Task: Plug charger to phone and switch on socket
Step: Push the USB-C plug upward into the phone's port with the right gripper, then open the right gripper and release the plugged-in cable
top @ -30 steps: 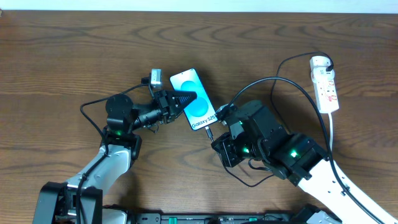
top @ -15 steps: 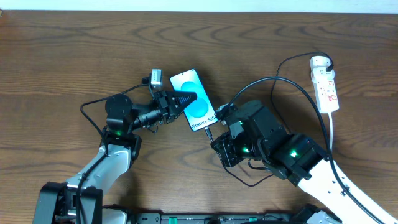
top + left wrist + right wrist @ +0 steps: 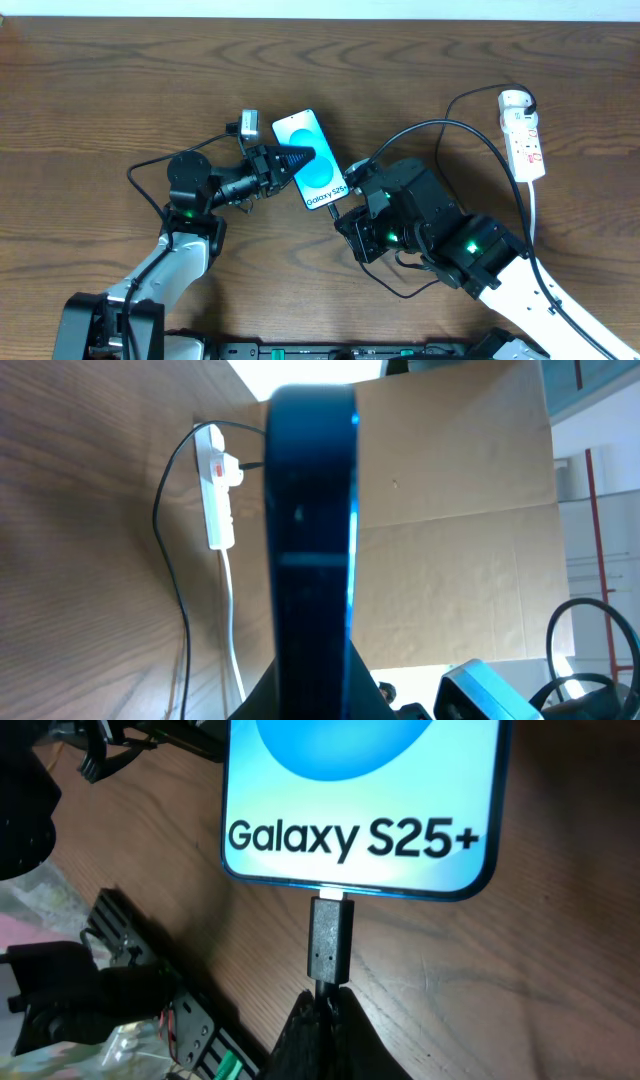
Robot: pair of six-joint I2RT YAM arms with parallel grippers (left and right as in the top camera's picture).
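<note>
**A:** What do we take first?

**B:** The worktop (image 3: 100,100), which is dark brown wood with a wavy grain and a matte face. Held in the air above its middle is the phone (image 3: 311,160), a slim rectangle with rounded corners, screen up and set at a slant.

**A:** And the screen?

**B:** It is glossy, bright blue-cyan with round shapes. On the white band at its lower end we read "Galaxy S25+" in black letters in the right wrist view.

**A:** What holds it?

**B:** The left gripper (image 3: 298,158) is clamped on its long left side, black pointed fingers lying over the glass. From the left wrist we see the phone edge-on as a dark, smooth strip.

**A:** Where do we find the socket?

**B:** The socket (image 3: 524,135) lies at the far right, well apart from the phone. It is a narrow white plastic strip with red marks, a rounded white plug at its far end, and a white cord (image 3: 533,215) running toward the near edge.

**A:** And the charger?

**B:** The charger (image 3: 440,128) is a thin black cable arcing from beside the socket's far end. The right gripper (image 3: 322,1030) is closed tight on it just behind the plug tip (image 3: 330,940). That tip is a small black block whose silvery end touches the phone's bottom edge. We cannot tell whether it is fully seated.
</note>
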